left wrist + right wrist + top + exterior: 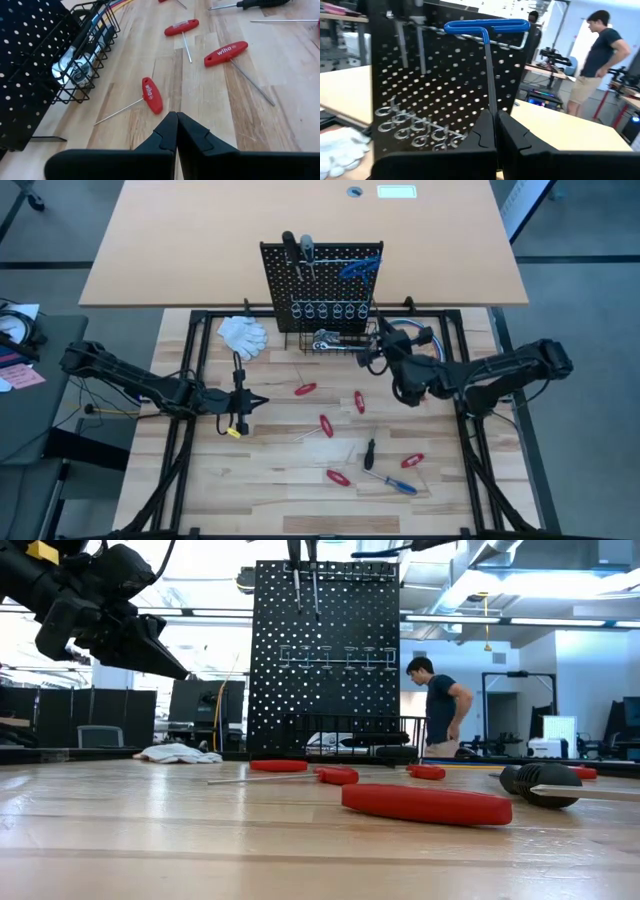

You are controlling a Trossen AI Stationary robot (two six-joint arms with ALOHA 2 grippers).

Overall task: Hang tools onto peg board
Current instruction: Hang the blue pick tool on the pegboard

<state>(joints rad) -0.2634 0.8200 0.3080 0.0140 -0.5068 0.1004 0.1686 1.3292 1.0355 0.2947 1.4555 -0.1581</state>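
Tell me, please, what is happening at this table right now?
A two-armed robot is hanging tools on the peg board. The right hand is up high by the board, holding a blue T-handle tool not yet hooked on the board. The left hand hovers shut over the table, with red-handled drivers loose nearby.

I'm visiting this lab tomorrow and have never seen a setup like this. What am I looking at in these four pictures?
Two dark robot arms work at a wooden table. One picture looks down from above, one looks level across the tabletop, and two come from cameras on the arms' wrists.

The left gripper hangs shut and empty above the table. The right gripper, near the peg board, is shut on a blue T-handled tool that is not yet hung on the board.

Several red-handled tools lie loose on the table, with white gloves near the board. A person stands in the room behind.
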